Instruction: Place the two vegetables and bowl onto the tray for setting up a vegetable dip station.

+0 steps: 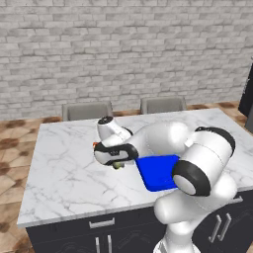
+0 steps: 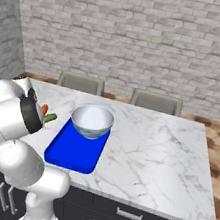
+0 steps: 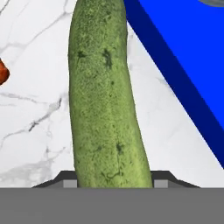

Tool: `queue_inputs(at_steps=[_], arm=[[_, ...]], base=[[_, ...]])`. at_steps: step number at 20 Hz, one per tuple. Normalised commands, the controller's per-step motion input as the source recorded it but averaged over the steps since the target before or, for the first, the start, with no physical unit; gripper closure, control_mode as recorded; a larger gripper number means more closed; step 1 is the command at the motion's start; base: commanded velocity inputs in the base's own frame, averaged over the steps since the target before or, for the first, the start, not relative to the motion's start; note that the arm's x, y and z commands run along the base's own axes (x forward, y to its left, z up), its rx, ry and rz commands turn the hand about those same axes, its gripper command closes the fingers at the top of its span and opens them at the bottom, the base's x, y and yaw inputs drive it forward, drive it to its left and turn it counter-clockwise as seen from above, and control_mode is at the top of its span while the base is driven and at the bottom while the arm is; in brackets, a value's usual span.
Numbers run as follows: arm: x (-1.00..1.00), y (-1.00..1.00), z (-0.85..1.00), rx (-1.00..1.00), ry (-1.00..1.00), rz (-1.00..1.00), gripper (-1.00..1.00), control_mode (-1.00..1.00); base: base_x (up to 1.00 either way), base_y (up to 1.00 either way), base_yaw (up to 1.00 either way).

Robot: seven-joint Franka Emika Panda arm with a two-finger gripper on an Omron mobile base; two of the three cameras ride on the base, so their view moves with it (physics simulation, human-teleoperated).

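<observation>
The green cucumber [image 3: 107, 100] runs up the middle of the hand view, and my gripper [image 3: 114, 183] is shut on its near end, one fingertip on each side. It lies just left of the blue tray [image 3: 183, 65]; whether it is off the counter I cannot tell. The orange carrot [image 3: 2, 72] is a little further left on the marble. From the right base view, the carrot [image 2: 44, 108] and cucumber [image 2: 50, 118] sit beside the tray [image 2: 74, 152], and the pale bowl [image 2: 92, 120] stands on the tray's far end. In the left base view the gripper [image 1: 116, 160] is low beside the tray [image 1: 155, 170].
The white marble island counter [image 2: 160, 156] stretches wide to the right of the tray. Two grey chairs [image 2: 81, 83] stand behind it against a brick wall. Dark cabinet fronts [image 1: 99, 232] run below the counter's near edge.
</observation>
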Motion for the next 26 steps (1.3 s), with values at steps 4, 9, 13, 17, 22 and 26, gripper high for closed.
queue_inputs(at_steps=[4,9,13,17,22,26], arm=[[-0.45,-0.31,0.37,0.0,-0.06,-0.23,1.0,-1.0],[-0.66,-0.24,0.14,0.0,-0.08,-0.19,1.0,-1.0],[-0.62,-0.24,0.09,0.0,-0.08,-0.19,1.0,-1.0],[-0.07,-0.45,-0.03,0.07,-0.03,-0.18,1.0,-1.0],[0.0,-0.59,-0.19,0.09,-0.01,-0.15,1.0,-1.0],[0.02,-0.58,-0.19,0.13,-0.07,-0.23,1.0,-1.0]], base=[[0.0,0.0,0.0],[0.0,0.0,0.0],[0.0,0.0,0.0],[0.0,0.0,0.0],[0.0,0.0,0.0],[0.0,0.0,0.0]])
